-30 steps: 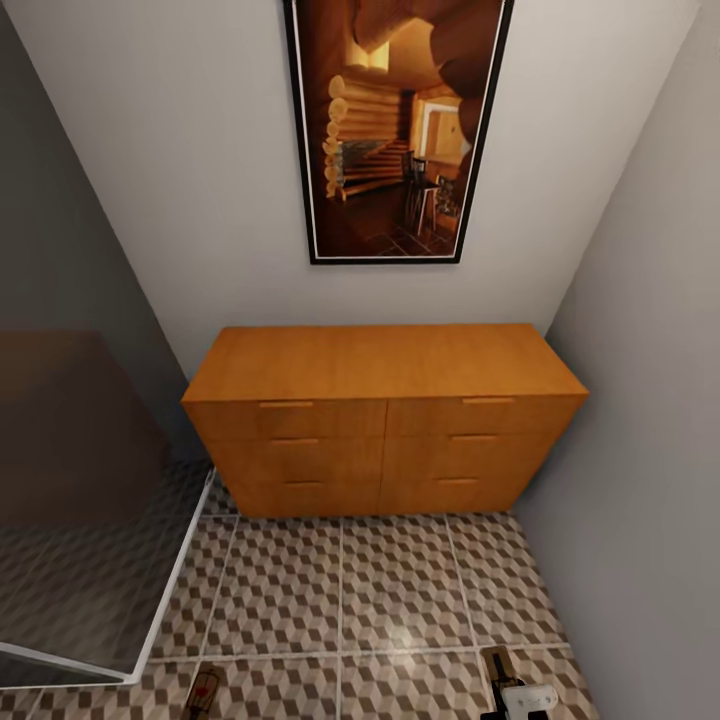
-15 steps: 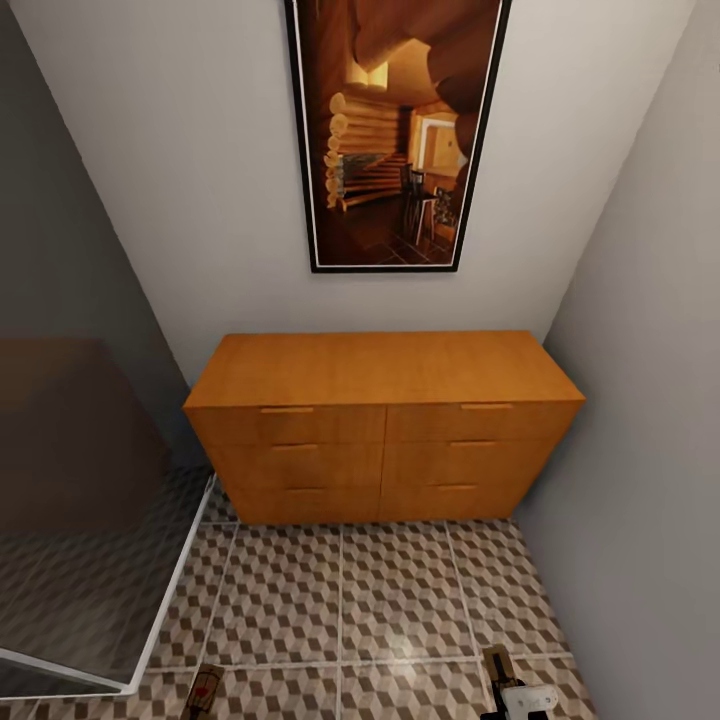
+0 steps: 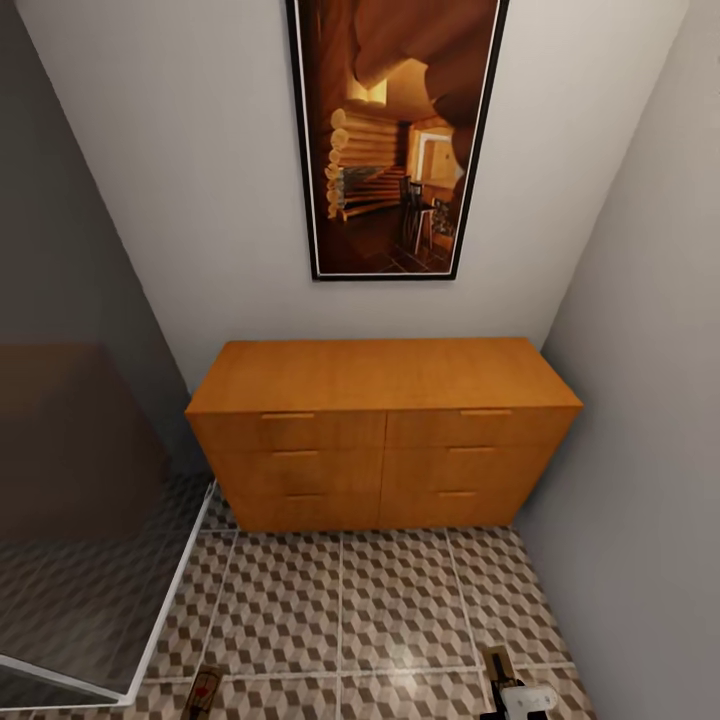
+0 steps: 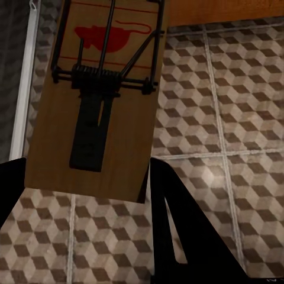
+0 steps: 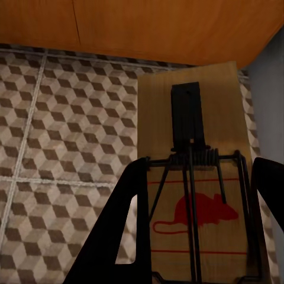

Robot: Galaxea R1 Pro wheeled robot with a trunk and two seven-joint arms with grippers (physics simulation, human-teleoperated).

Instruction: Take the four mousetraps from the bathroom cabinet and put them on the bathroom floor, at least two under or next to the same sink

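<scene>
The left gripper's [image 4: 89, 195] dark fingers [image 4: 183, 236] stood on either side of a mousetrap [image 4: 97, 100], closed on its near end, the board's red mouse print and wire spring facing the camera; the right gripper's [image 5: 198, 228] fingers [image 5: 112, 231] likewise clasped a second mousetrap [image 5: 192, 171] by its printed end, its dark bait plate pointing toward the cabinet [image 5: 165, 26]; both traps hung above the bathroom floor [image 4: 236, 106], not lying on it so far as the wrist views showed.

In the head view the left-hand mousetrap [image 3: 205, 690] showed at about 7 o'clock at the lower edge, and the right-hand mousetrap [image 3: 496, 664] at about 5 o'clock, with the white body of the right gripper [image 3: 522, 697] just below it; the cabinet [image 3: 385, 430] stood straight ahead at 12 o'clock against the pale wall, all its drawer fronts flush and its top bare; a tall dark-framed picture [image 3: 395, 140] of a log interior hung on the wall above it; a glass panel [image 3: 90, 520] with a white edge ran along 9 o'clock; the cube-patterned bathroom floor [image 3: 390, 610] filled the ground between the cabinet and the grippers; a grey wall [image 3: 650, 400] closed the 3 o'clock side.
</scene>
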